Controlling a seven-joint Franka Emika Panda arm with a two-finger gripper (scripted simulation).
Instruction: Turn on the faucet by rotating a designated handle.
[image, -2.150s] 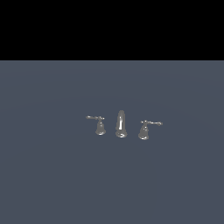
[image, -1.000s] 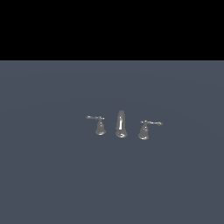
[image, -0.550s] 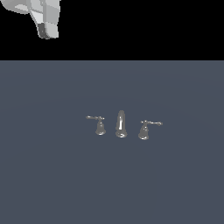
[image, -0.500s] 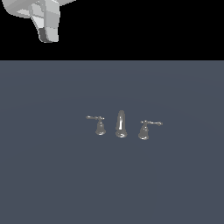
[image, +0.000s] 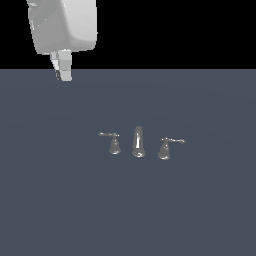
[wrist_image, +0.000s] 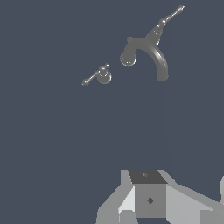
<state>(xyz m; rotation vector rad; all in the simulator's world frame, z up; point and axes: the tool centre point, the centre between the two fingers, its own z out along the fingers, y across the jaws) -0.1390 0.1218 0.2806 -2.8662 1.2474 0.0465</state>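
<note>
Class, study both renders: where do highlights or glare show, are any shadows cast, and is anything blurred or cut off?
Exterior view: flat even light, small bright glints on the chrome faucet, no cast shadows on the grey surface, black backdrop above; the gripper is cropped by the frame's top. Wrist view: sharp throughout, soft sheen on the spout and the handle, no shadows visible.

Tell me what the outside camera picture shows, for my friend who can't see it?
A small shiny chrome faucet sits on a flat dark grey surface: a curved spout in the middle and a lever handle on each side. The robot's white gripper hangs high above, toward the exterior view's left, touching nothing.
</note>
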